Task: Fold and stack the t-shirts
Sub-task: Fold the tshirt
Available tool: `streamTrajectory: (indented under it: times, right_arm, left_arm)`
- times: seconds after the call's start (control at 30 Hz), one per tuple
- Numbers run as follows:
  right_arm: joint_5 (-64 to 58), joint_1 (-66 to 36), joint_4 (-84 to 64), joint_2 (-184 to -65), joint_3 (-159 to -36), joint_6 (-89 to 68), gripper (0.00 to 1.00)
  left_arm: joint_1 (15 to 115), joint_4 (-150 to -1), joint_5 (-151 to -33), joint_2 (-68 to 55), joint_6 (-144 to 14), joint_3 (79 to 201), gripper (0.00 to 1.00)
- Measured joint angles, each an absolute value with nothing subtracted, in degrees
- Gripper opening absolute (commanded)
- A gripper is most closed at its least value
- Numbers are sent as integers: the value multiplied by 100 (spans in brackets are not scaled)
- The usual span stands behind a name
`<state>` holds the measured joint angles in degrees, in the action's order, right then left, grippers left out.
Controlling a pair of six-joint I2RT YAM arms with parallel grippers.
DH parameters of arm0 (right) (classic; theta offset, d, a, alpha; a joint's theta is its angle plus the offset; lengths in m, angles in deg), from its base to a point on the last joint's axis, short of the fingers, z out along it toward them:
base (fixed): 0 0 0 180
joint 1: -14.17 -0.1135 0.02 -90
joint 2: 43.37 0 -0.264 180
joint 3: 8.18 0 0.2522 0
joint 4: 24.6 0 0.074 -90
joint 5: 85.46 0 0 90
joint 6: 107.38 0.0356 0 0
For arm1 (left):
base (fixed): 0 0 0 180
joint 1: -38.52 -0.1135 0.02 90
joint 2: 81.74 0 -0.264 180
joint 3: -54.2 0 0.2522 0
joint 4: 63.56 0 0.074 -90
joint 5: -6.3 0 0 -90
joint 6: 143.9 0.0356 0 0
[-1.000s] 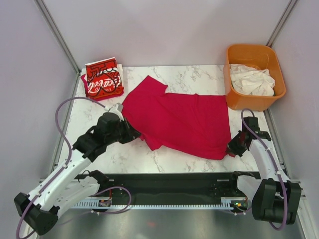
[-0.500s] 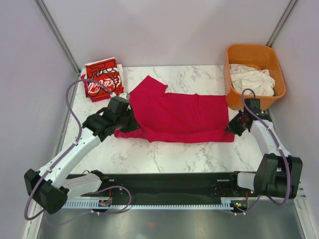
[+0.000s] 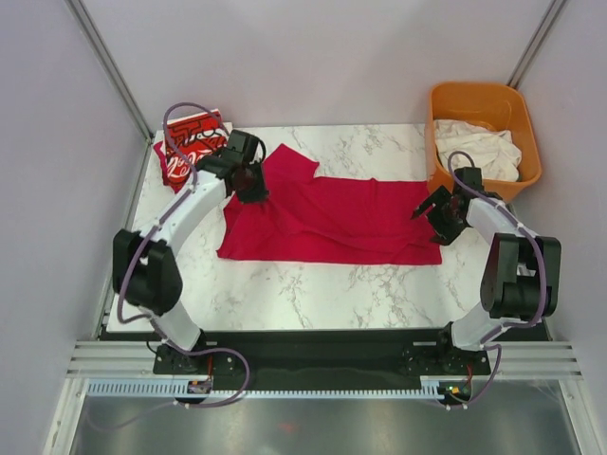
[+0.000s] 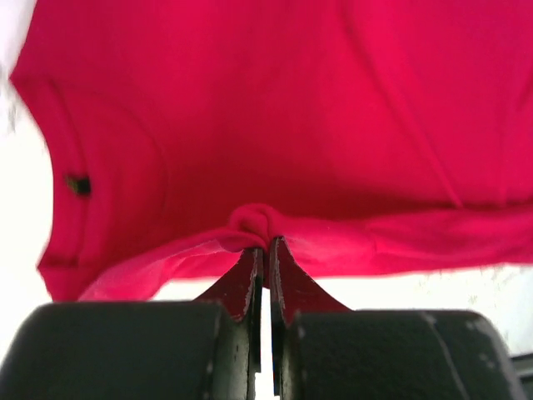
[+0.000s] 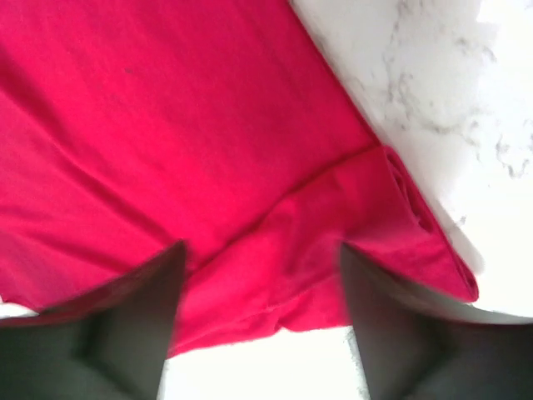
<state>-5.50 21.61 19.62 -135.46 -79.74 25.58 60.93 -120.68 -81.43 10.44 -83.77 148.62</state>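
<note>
The plain crimson t-shirt (image 3: pixel 332 223) lies across the middle of the table, folded lengthwise into a long band. At its left end my left gripper (image 3: pixel 251 183) is shut on a bunched bit of its edge (image 4: pixel 258 223), fingertips pinched together (image 4: pixel 266 243). My right gripper (image 3: pixel 432 218) stands open over the shirt's right end, and red cloth (image 5: pixel 183 125) lies flat between the spread fingers (image 5: pixel 260 250), untouched. The folded Coca-Cola t-shirt (image 3: pixel 193 152) lies at the back left corner. Off-white t-shirts (image 3: pixel 479 152) are heaped in the tub.
The orange plastic tub (image 3: pixel 434 142) stands at the back right, just behind my right arm. Bare marble tabletop (image 3: pixel 322 294) stretches in front of the crimson shirt. Grey walls close in the table on both sides.
Both arms swung toward the back, carrying the crimson shirt's near edge over so a strip along its near side now lies folded. The right gripper opened and let go; the left stays shut on the cloth.
</note>
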Motion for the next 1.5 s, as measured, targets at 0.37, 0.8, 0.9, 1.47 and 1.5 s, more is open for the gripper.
streamTrajectory:
  times: [0.37,0.8,0.9,1.47,1.5]
  right_arm:
    - [27,2063,2307,-13382,-8147,2409,98]
    - [436,1575,1695,-10784,-6591,1872,98]
    - [270,1575,1750,-10939,-6116,1778,97]
    - [-209,1571,1546,-11203,-6038,1461,97]
    - [-244,1571,1531,-11254,-6038,1448,96]
  left_arm:
    - [5110,-12186,-8720,3721,-7957,16873,100]
    - [5149,-10841,-8537,-733,-8679,12382,93]
    - [5145,-10581,-8552,-198,-8829,11778,92]
    - [5013,-9987,-7925,218,-8633,12006,84]
    - [5013,-9980,-7816,220,-8596,12012,84]
